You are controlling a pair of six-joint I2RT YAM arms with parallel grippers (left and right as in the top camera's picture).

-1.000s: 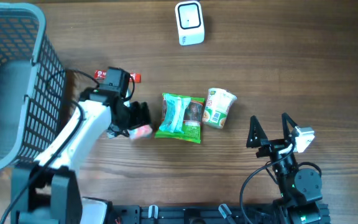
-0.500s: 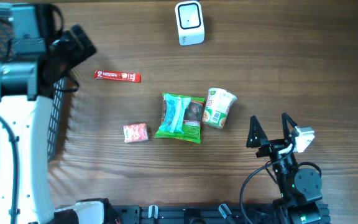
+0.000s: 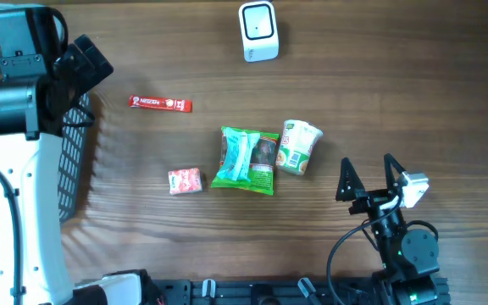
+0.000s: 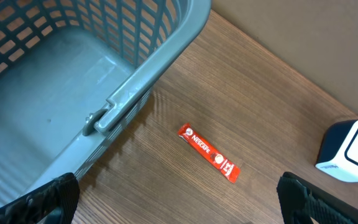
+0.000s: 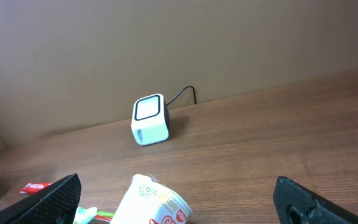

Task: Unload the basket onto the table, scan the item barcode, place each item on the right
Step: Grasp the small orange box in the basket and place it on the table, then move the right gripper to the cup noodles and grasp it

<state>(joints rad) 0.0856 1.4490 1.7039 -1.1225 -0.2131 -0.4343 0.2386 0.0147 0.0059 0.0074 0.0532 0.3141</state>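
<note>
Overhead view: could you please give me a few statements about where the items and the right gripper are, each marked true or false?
1. The red stick lies on the table, outside the basket. True.
2. The cup lies on its side beside the green packet. True.
3. The right gripper is shut on the cup. False: it is open, empty and apart from the cup.
4. The white scanner stands in the basket. False: it stands on the table, far from the basket.

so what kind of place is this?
Likely a mock shop checkout on a wooden table: a white barcode scanner, a grey shopping basket, and packaged goods such as a noodle cup and a red Nescafe stick.
</note>
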